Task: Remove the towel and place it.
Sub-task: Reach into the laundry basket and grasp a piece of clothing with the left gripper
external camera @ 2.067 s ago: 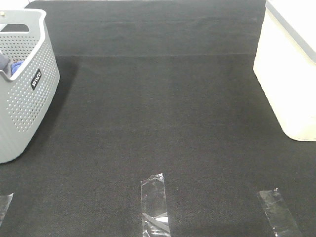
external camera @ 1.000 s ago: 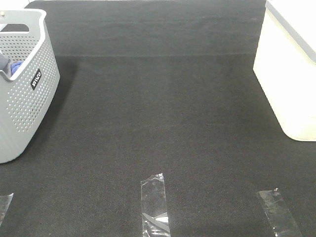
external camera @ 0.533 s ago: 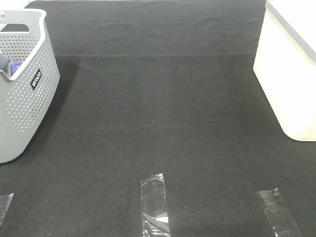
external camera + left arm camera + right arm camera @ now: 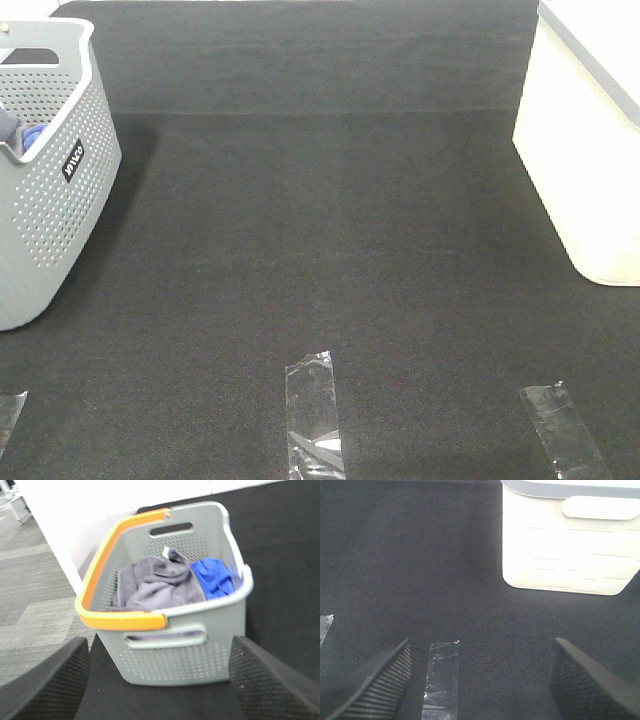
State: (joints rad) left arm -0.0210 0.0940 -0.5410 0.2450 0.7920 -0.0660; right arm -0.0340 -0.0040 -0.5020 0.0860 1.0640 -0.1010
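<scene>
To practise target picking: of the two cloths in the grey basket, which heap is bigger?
The greyish-purple towel, filling most of the basket; the blue cloth is a small bunch.

The towel (image 4: 152, 582) is a greyish-purple terry cloth, crumpled into a loose, folded heap inside the grey perforated basket (image 4: 175, 665). It fills the side of the basket nearer the orange-trimmed rim and touches the blue cloth (image 4: 215, 577) beside it. A small white tag shows at its top edge.
</scene>
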